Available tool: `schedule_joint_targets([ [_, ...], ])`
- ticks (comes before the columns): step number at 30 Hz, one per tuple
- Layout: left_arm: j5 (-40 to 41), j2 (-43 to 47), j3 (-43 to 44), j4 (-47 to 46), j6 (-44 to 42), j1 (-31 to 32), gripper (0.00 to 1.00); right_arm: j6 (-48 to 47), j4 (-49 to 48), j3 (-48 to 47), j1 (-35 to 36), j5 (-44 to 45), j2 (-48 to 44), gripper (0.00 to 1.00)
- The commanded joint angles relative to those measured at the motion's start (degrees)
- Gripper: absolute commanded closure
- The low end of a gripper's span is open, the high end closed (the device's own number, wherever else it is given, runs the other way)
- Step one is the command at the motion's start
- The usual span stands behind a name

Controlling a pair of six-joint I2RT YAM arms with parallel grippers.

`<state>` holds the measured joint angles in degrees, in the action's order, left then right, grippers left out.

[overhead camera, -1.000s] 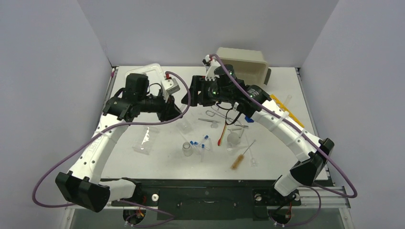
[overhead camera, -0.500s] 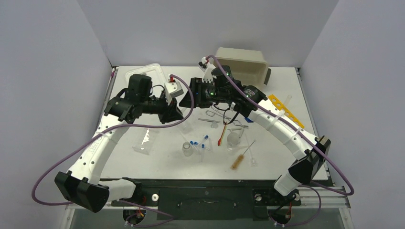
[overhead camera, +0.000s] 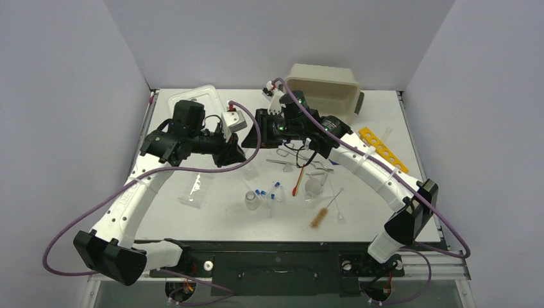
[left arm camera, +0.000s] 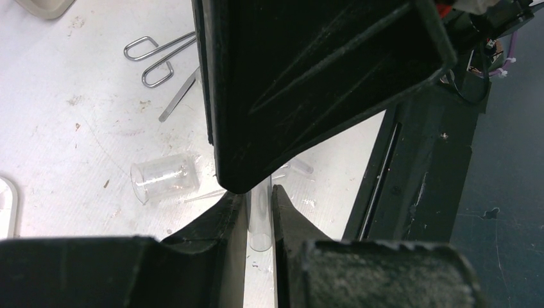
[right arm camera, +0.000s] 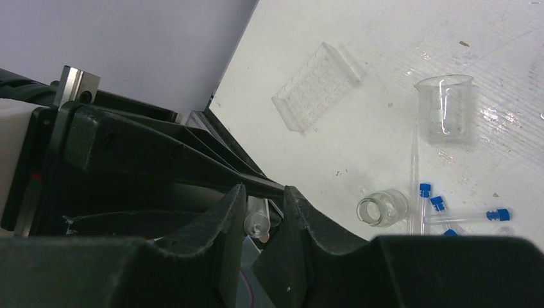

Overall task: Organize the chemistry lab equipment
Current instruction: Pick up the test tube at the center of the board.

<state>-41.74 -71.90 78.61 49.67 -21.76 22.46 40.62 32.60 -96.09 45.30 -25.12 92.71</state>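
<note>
A clear tube hangs above the worktop, toward 10 o'clock of its centre, clenched in the jaws of the left gripper. The jaws of the right gripper flank it too; whether they pinch it, I cannot tell. Blue-capped tubes lie at 5 o'clock of both.

Clear tube held aloft; beaker, vial, blue-capped tubes, brush scattered below.

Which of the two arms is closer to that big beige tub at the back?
Right. The right pincer sits just left of the beige tub's front; the left pincer, gripping a clear tube, is further left and nearer the robot.
</note>
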Motion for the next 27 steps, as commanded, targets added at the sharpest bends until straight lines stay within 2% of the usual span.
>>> schedule_joint_targets([
  [1, -1.12, 0.61, 2.34, 0.39, -1.26, 0.6, 1.0, 0.42, -2.89, 0.38, -0.46, -0.08, -0.16, 0.76],
  [7, 0.02, 0.61, 2.26, 0.22, -1.41, 0.66, 1.0, 0.4, -2.96, 1.15, -0.5, -0.24, -0.67, 0.85],
  [10, 0.39, 0.62, 2.06, -0.64, -0.72, 0.66, 1.0, 0.02, -2.16, 1.57, -0.53, -0.27, -0.8, 0.94],
  [12, 1.04, 0.62, 1.93, -1.44, 0.16, 0.66, 0.96, -0.48, -1.15, 1.9, -0.85, -0.2, -0.96, 1.0],
  [13, 1.57, 0.58, 1.89, -1.65, 0.71, 0.66, 0.94, -0.6, -0.55, 2.34, -1.23, -0.08, -1.22, 1.0],
  [14, 1.88, 0.6, 1.8, -2.2, 1.09, 0.66, 0.87, -0.8, -0.31, 2.64, -1.51, 0.0, -1.43, 1.0],
  [15, 2.68, 0.72, 1.61, -2.84, 1.96, 0.66, 0.72, -0.89, -0.09, 3.65, -2.21, 0.17, -2.08, 1.0],
  [16, 3.0, 0.76, 1.58, -3.14, 2.41, 0.66, 0.64, -0.94, -0.04, 4.21, -2.61, 0.21, -2.9, 1.0],
  [17, 3.84, 0.85, 1.42, -3.65, 3.23, 0.66, 0.48, -0.96, 0.28, 5.49, -3.51, 0.35, -3.29, 1.0],
  [18, 4.24, 0.91, 1.35, -3.81, 3.57, 0.7, 0.4, -1.22, 0.45, 6.78, -3.97, 0.43, -4.19, 1.0],
  [19, 4.87, 1.02, 1.15, -4.08, 4.23, 0.68, 0.28, -1.36, 0.93, 7.36, -5.11, 0.78, -4.68, 1.0],
  [24, 7.16, 1.61, -0.04, -4.44, 5.81, 0.12, 0.01, -4.23, 4.24, 11.87, -11.26, 3.44, -8.94, 1.0],
  [27, 8.74, 1.74, -0.69, -4.47, 6.03, -0.82, 0.03, -9.13, 10.4, 12.56, -14.66, 10.71, -11.89, 1.0],
])
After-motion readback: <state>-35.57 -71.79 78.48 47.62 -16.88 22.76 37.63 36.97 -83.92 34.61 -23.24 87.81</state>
